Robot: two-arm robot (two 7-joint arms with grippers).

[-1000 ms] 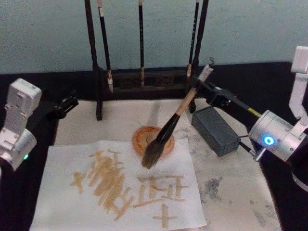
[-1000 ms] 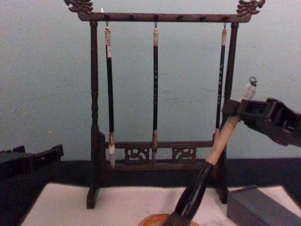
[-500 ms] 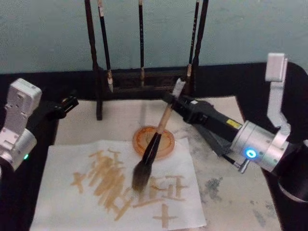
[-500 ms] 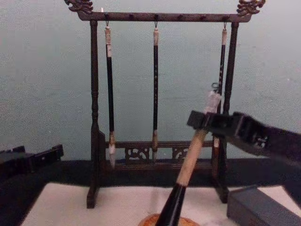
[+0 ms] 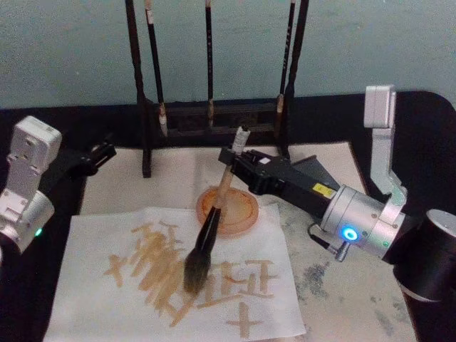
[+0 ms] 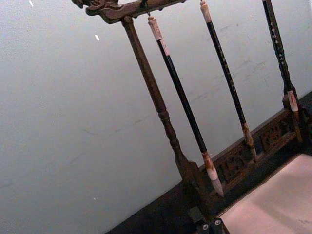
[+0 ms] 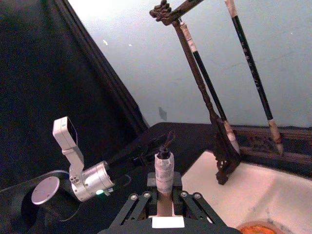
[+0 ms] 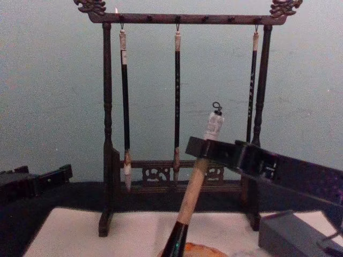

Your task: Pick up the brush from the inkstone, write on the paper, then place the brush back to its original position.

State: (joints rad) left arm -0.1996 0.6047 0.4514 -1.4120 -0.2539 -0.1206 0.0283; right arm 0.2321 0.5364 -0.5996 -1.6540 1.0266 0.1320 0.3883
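Note:
The brush [image 5: 214,217] has a tan handle, a black ferrule and a bushy grey-brown head. It slants down to the paper [image 5: 100,313], a white sheet with tan strokes. Its head [image 5: 194,274] is over the strokes near the sheet's middle; I cannot tell if it touches. My right gripper [image 5: 231,158] is shut on the handle's upper part, just below the whitish looped end [image 8: 215,120], which also shows in the right wrist view [image 7: 164,168]. The inkstone [image 5: 242,214], a round orange dish, sits behind the paper under the handle. My left gripper [image 5: 100,153] stays parked at the far left.
A dark wooden rack [image 8: 177,19] with three slim hanging brushes stands at the back. A grey box [image 8: 289,235] sits right of the inkstone, partly behind my right arm. A stained off-white mat [image 5: 342,285] lies under everything.
My right gripper has swung left and toward me with the brush. The bristle head went from the inkstone's front edge to the middle of the paper. The left arm has not moved.

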